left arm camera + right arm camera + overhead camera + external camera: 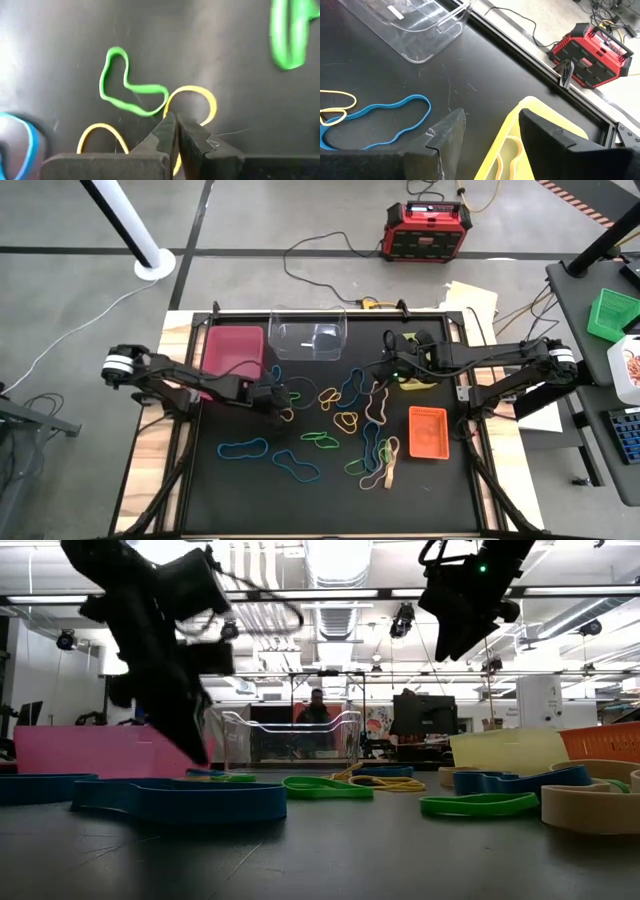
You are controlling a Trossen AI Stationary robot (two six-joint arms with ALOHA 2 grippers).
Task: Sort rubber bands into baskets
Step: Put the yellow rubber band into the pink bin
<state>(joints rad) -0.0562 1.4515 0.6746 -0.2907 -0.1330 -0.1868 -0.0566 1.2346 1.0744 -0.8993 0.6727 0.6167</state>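
Bands (345,420) lie scattered mid-table among the four baskets. The left gripper (175,127) hovers above the mat with its fingers pinched together over a yellow band (192,102) beside a green one (127,90). The right gripper (490,132) hangs wide apart over the yellow basket (507,145).

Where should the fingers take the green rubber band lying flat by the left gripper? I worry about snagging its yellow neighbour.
Grip the green rubber band at its upper lobe, from straight above. It lies flat, and that end sits away from the yellow band touching its lower curve.
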